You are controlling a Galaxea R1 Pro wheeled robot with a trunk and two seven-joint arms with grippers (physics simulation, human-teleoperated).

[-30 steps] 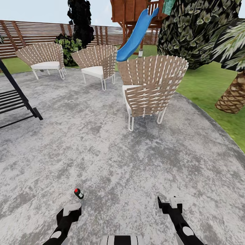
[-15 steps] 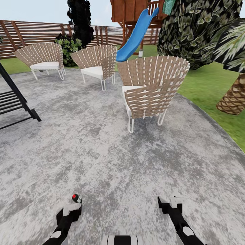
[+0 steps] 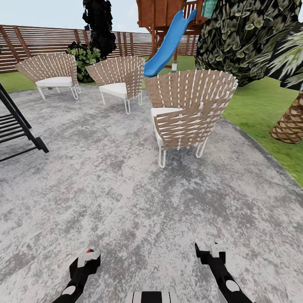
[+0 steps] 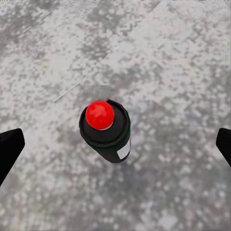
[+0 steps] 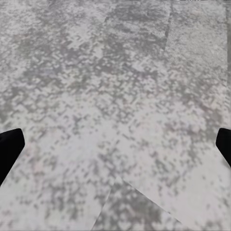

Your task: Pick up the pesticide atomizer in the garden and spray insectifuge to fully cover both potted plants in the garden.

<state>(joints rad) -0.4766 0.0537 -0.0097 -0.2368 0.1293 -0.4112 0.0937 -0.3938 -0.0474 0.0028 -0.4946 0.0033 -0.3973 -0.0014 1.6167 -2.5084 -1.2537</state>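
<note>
The pesticide atomizer (image 4: 107,130) is a small dark bottle with a red top and a white label patch, standing upright on the grey paved patio (image 3: 126,189). In the head view only its red top (image 3: 89,251) peeks out just beyond my left gripper (image 3: 86,259). In the left wrist view my left gripper (image 4: 115,147) is open, its black fingertips (image 4: 8,150) far apart on either side of the bottle and not touching it. My right gripper (image 3: 209,251) is open over bare paving, as the right wrist view (image 5: 115,147) also shows. The potted plants are out of view.
Three woven brown chairs stand ahead, the nearest (image 3: 189,111) just right of centre. A black slatted frame (image 3: 17,130) is at the left. Lawn (image 3: 261,105), a scaly palm trunk (image 3: 290,124) and a big dark bush (image 3: 244,38) lie right; a blue slide (image 3: 168,42) and fence (image 3: 38,42) stand behind.
The whole view has crept forward and the chairs have drifted slightly. The bottle's red top has slid down the picture until it sits at my left gripper's tip. Both grippers stay open.
</note>
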